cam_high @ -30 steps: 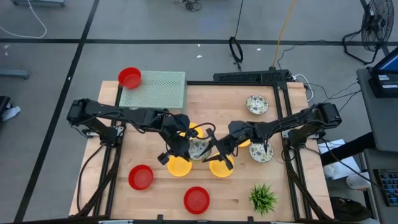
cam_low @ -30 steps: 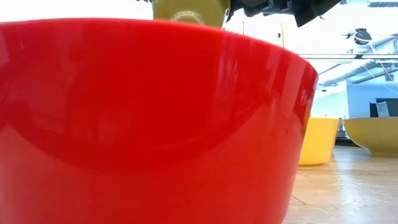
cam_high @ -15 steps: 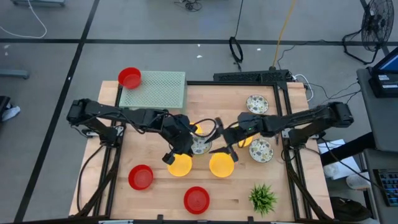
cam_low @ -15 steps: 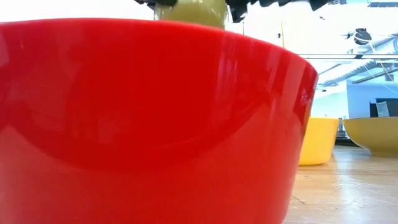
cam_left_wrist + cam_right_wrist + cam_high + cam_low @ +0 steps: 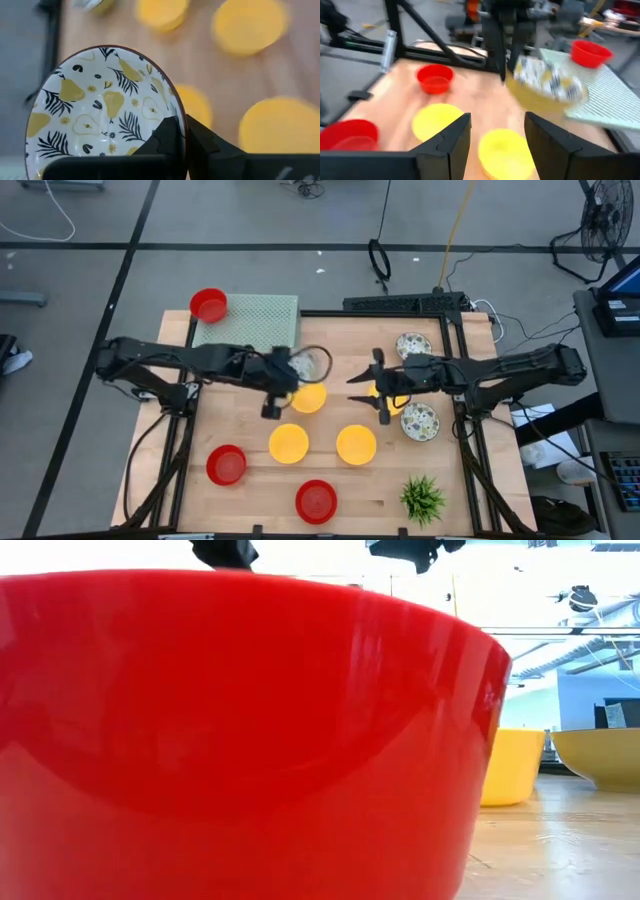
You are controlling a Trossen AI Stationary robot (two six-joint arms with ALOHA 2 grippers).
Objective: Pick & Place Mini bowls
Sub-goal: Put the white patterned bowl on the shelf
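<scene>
Low view is almost fully blocked by 1 red bowl (image 5: pixel 240 730) sitting right at the lens; only 2 yellow bowls peek out past it, one cut off by the frame edge, and the arm tips are clipped at the top.

Left gripper (image 5: pixel 283 377) sits above the middle of the worktop (image 5: pixel 470 490), near the corner of the green mat (image 5: pixel 247 323). Its fingers (image 5: pixel 172 137) are clamped on the rim of a patterned bowl (image 5: pixel 105 112): white inside, yellow pears, dark leaves, thin dark rim, held tilted and clear of the wood. In the high view that same bowl is partly hidden by the gripper. In the right wrist view it shows blurred, yellowish outside.

Right gripper (image 5: pixel 368 387) is just across from it, fingers (image 5: pixel 447 142) apart, holding nothing.

Other bowls, high view:
- 1 yellow (image 5: pixel 308 397) directly under the left gripper, partly covered
- 2 yellow side by side toward the near edge (image 5: pixel 289 443) and (image 5: pixel 356 444)
- 1 yellow mostly hidden under the right arm
- 2 patterned on the right side (image 5: pixel 413 347) and (image 5: pixel 420 421), the second touched by the arm's outline
- 3 red: 1 at the mat's far corner (image 5: pixel 209 305), 2 near the front edge (image 5: pixel 227 465) and (image 5: pixel 316 500)

Small green plant (image 5: pixel 423 498) sits at the near right corner.
</scene>
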